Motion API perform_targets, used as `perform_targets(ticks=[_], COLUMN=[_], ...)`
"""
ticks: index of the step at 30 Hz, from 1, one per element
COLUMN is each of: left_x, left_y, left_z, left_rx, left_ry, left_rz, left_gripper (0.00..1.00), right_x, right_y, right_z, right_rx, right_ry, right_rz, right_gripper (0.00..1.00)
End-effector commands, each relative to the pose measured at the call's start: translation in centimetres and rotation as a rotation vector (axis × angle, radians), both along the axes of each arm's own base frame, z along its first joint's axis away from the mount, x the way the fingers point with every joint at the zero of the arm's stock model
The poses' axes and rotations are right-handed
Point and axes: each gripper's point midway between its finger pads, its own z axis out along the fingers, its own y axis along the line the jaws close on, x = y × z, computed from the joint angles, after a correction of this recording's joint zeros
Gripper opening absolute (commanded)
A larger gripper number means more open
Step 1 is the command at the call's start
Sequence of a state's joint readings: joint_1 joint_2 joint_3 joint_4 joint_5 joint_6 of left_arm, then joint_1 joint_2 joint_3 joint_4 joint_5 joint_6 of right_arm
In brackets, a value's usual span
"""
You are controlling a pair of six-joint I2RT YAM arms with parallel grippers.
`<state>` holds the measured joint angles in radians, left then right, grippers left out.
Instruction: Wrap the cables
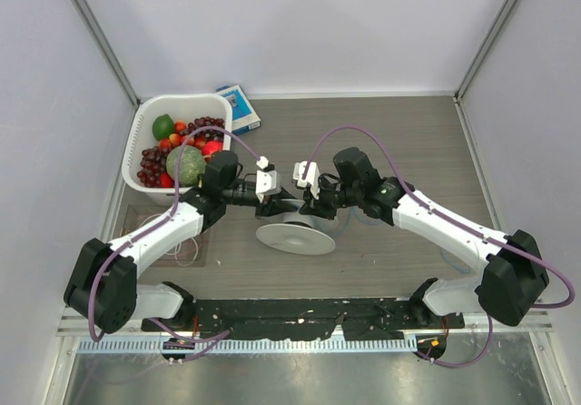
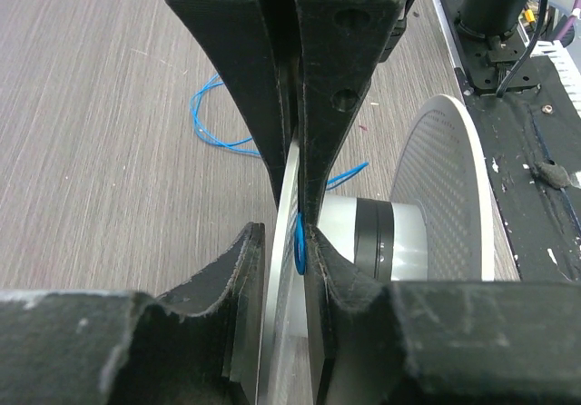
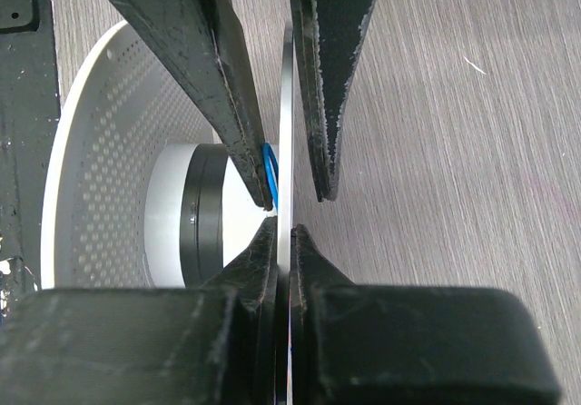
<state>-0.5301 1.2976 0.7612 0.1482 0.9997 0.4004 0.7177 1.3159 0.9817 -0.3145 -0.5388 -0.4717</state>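
A white spool [image 1: 295, 237] with perforated flanges lies on the table between my arms. The blue cable [image 2: 213, 128] trails in loose loops on the wood and runs up to the spool. My left gripper [image 2: 283, 237] straddles the thin flange edge [image 3: 287, 105]. One finger presses a strand of blue cable [image 3: 269, 173] against the flange, while the other finger [image 3: 320, 151] stands a small gap off it. My right gripper [image 3: 284, 228] faces it and is shut on the same flange rim. The spool's hub [image 3: 195, 214] is white with a black band.
A white basket [image 1: 145, 133] of fruit stands at the back left, and a blue box [image 1: 239, 107] lies behind it. A black strip [image 1: 300, 314] runs along the near table edge between the arm bases. Grey walls close in both sides.
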Motion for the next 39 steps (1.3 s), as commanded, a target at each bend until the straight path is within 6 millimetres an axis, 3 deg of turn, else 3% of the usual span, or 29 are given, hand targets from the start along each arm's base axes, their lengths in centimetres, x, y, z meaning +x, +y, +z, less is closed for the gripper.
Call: perform_targets(ticks=[1, 4, 10, 28, 33, 37, 39], left_x=[0.0, 0.0, 0.1, -0.2, -0.4, -0.2, 0.0], left_y=[-0.7, -0.7, -0.7, -1.1, -1.2, -1.3, -1.2], left_z=[2.1, 2.1, 1.8, 0.6, 0.6, 1.0, 1.6], left_rx=[-0.040, -0.041, -0.036, -0.019, -0.020, -0.021, -0.010], left_ry=[-0.028, -0.031, -0.034, -0.004, -0.001, 0.025, 0.079], left_rz=[-0.032, -0.029, -0.031, -0.045, -0.051, -0.034, 0.002], left_gripper=[0.27, 0.28, 0.20, 0.20, 0.14, 0.00, 0.00], right_x=[0.7, 0.8, 0.8, 1.0, 0.9, 1.0, 1.4], right_y=[1.3, 1.3, 1.4, 1.4, 1.5, 1.5, 1.3], right_z=[2.9, 3.0, 3.2, 3.1, 3.3, 3.3, 3.4], right_rx=[0.085, 0.087, 0.092, 0.087, 0.092, 0.092, 0.084], right_ry=[-0.071, -0.073, -0.075, -0.086, -0.086, -0.090, -0.087], right_rz=[0.031, 0.031, 0.034, 0.032, 0.036, 0.032, 0.006], right_gripper=[0.01, 0.01, 0.01, 0.01, 0.01, 0.01, 0.01])
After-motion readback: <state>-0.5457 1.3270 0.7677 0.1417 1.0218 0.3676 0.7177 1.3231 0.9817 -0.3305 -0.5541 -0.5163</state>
